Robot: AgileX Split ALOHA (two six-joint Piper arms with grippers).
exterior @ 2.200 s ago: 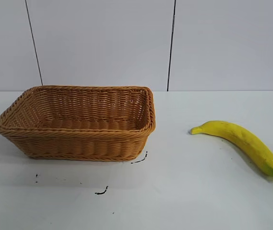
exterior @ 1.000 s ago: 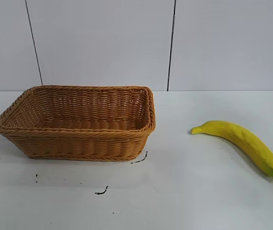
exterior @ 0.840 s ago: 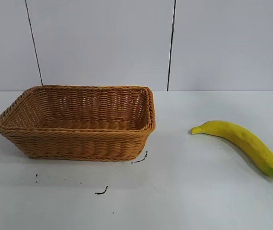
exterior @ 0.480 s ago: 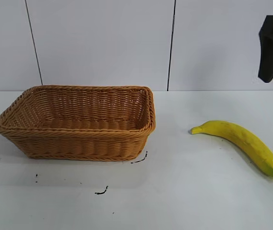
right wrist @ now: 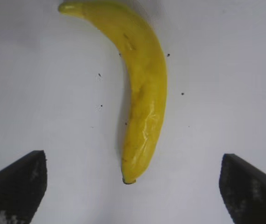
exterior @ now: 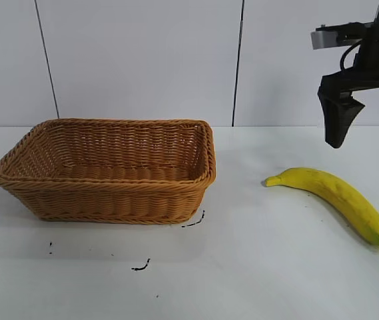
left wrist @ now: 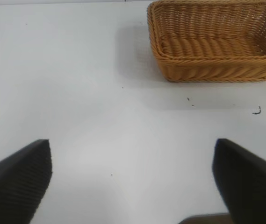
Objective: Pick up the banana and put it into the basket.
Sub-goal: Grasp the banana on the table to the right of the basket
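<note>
The yellow banana (exterior: 336, 195) lies flat on the white table at the right, greenish tip toward the front right. In the right wrist view the banana (right wrist: 144, 93) lies lengthwise in the gap between the fingers, farther off below them. My right gripper (exterior: 367, 139) hangs open in the air above and slightly behind it, touching nothing; it shows as two wide-apart black fingers (right wrist: 20, 182). The tan wicker basket (exterior: 109, 200) stands at the left with nothing inside. My left gripper (left wrist: 133, 143) is open over bare table, well away from the basket (left wrist: 217, 70).
Small black marks (exterior: 141, 267) dot the table in front of the basket, one (exterior: 194, 221) at its front right corner. A white panelled wall stands behind the table. Bare table lies between basket and banana.
The right gripper has come into the exterior view from the upper right and moved left and down to hang over the banana. Banana and basket have not moved.
</note>
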